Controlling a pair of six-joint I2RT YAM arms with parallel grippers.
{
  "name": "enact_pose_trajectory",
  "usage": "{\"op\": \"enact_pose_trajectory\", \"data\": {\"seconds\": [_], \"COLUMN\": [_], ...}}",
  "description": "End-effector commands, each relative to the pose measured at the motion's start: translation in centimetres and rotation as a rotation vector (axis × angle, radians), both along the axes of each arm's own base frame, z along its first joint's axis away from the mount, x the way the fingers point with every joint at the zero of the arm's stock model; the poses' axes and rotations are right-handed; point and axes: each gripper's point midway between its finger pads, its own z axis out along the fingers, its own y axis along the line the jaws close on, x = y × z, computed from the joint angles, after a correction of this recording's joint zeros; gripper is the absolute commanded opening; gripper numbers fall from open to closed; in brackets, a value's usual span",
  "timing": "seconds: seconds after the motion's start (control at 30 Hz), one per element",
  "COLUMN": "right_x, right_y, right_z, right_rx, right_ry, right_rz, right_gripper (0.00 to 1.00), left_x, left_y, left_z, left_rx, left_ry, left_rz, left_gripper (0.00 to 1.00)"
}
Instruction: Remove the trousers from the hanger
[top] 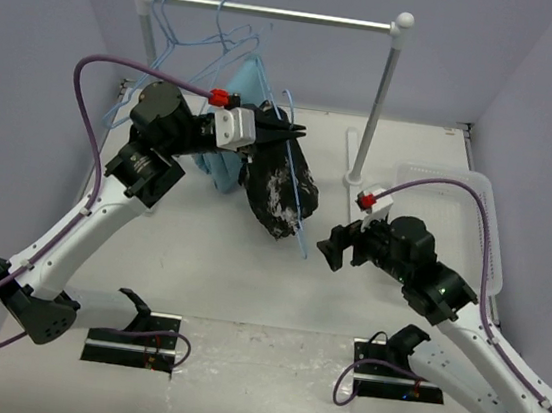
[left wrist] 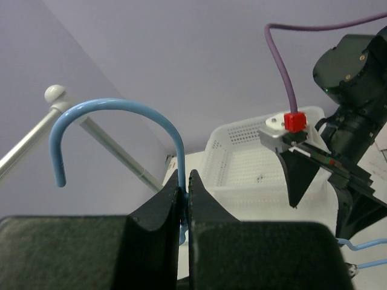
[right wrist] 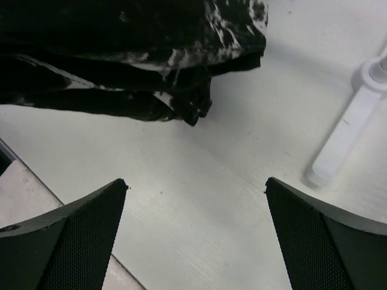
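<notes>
Just near of the rail, left of centre, we record the left gripper clamped on the neck of the hanger right below its hook (hook hangs free of the rail). Trousers droop from that hanger, low over the table, with a light-blue garment on their left. Right gripper sits right of the trousers, fingers spread wide, holding nothing.
</notes>
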Motion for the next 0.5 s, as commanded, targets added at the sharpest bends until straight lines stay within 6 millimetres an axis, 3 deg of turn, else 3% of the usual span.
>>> {"op": "enact_pose_trajectory", "data": {"seconds": [0.0, 0.07, 0.1, 0.17, 0.2, 0.3, 0.37, 0.47], "right_x": [1.3, 1.8, 2.3, 3.1, 3.5, 2.9, 1.0, -1.3], "right_y": [2.2, 2.8, 3.4, 3.7, 4.1, 5.8, 7.3, 8.0], "right_z": [2.7, 3.4, 5.0, 5.5, 6.9, 5.9, 4.5, 3.0], "right_rx": [0.038, 0.043, 0.077, 0.046, 0.064, 0.047, 0.068, 0.089], "right_ry": [-0.189, -0.264, -0.334, -0.413, -0.481, -0.501, -0.465, -0.429], "right_rz": [0.071, 0.098, 0.102, 0.116, 0.123, 0.243, 0.373, 0.469], "right_gripper": [0.99, 0.99, 0.99, 0.99, 0.99, 0.99, 0.99, 0.99], "left_x": [-2.9, -2.9, -3.1, -3.7, -3.9, -4.2, -4.3, -4.7], "left_y": [1.2, 1.1, 1.1, 1.0, 1.1, 1.2, 1.3, 1.6], "left_z": [7.2, 7.1, 7.1, 7.1, 7.2, 7.6, 7.8, 8.1], "left_rx": [-0.131, -0.131, -0.13, -0.13, -0.135, -0.151, -0.156, -0.162], "left_ry": [-0.243, -0.232, -0.229, -0.227, -0.225, -0.217, -0.214, -0.224], "left_rz": [-0.055, -0.064, -0.073, -0.101, -0.105, -0.113, -0.11, -0.114], "left_gripper": [0.0, 0.0, 0.0, 0.0, 0.0, 0.0, 0.0, 0.0]}}
